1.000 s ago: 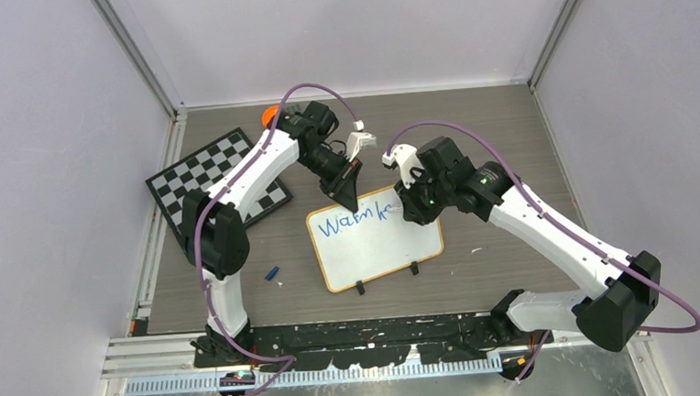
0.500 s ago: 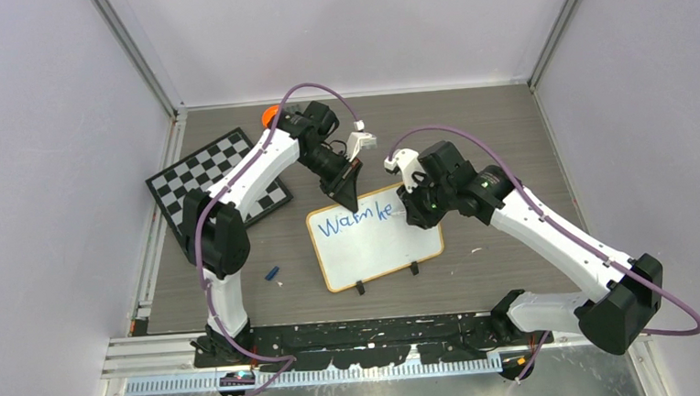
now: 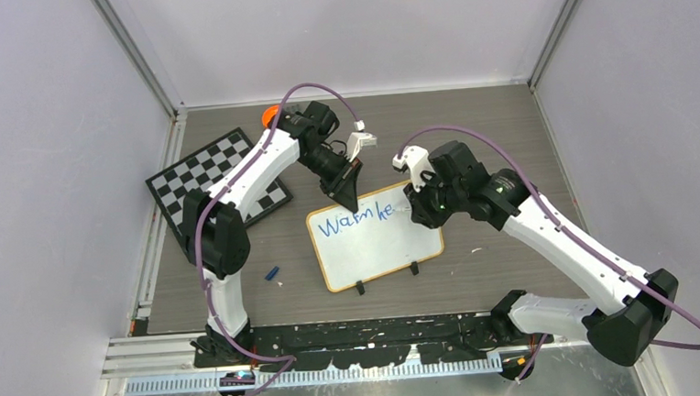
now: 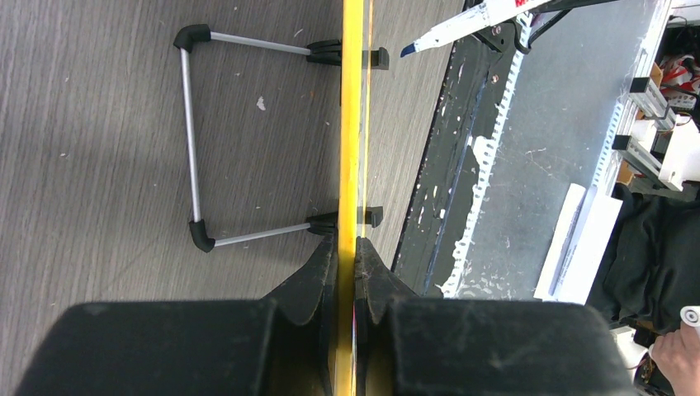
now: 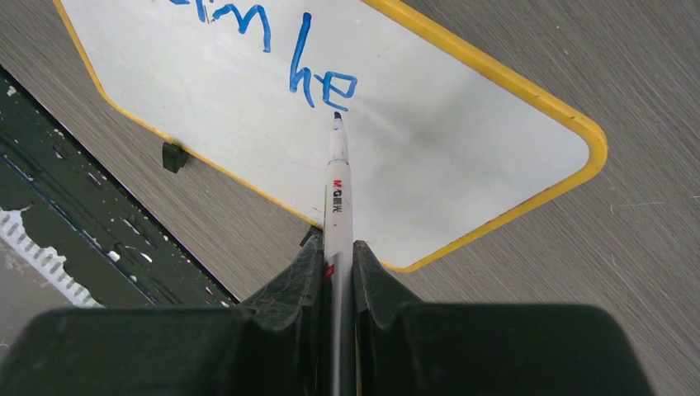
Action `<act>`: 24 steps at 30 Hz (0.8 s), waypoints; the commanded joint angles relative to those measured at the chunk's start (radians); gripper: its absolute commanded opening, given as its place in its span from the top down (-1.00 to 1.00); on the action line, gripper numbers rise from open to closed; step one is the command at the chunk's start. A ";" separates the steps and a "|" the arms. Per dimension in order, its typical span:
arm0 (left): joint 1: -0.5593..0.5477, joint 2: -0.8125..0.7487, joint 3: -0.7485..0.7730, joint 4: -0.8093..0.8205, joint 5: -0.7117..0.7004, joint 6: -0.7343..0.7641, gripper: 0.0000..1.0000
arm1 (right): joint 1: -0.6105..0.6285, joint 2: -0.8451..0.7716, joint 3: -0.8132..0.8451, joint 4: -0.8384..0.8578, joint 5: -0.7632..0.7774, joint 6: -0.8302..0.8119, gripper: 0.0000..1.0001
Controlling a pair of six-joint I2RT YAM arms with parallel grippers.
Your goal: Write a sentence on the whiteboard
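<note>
Two arms: both work on one board, one to steady it and one to write.
Board: the whiteboard (image 3: pixel 376 238) stands near the table's middle, tilted back on a wire stand (image 4: pixel 195 140) with two black feet at its near edge; the tilt turns its face up toward the pen.
Left claw: the left gripper (image 4: pixel 347 247) is closed tight on the board's yellow rim at the far edge, seen edge-on in the wrist view. Judged purpose: to stop the light board sliding or tipping under pen pressure.
Right claw: the right gripper (image 5: pixel 338 256) is clamped on the marker (image 5: pixel 337 194), barrel running out between the jaws so the tip leads and stays in the wrist camera's sight.
Tip: just beside the last "e", lifted clear of the white surface.
Sentence: the writing (image 3: pixel 355 220) reads roughly "Warm he" in blue along the top line, so most of the board remains blank.
Elsewhere: a checkered board (image 3: pixel 212 183) lies to the left, well apart; a small blue cap (image 3: pixel 273 274) sits on the table near the board's left edge.
</note>
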 commanded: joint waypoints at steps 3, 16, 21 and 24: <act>-0.013 0.025 0.010 -0.001 -0.018 -0.005 1.00 | -0.028 -0.042 0.012 0.046 -0.021 0.040 1.00; -0.013 0.025 -0.001 0.007 -0.012 -0.006 1.00 | -0.094 -0.053 -0.046 0.102 -0.130 0.080 1.00; -0.012 0.023 0.000 0.006 -0.013 -0.006 1.00 | -0.094 -0.046 -0.057 0.117 -0.114 0.076 1.00; -0.013 0.021 -0.001 0.006 -0.013 -0.006 1.00 | -0.093 -0.044 -0.059 0.126 -0.102 0.077 0.99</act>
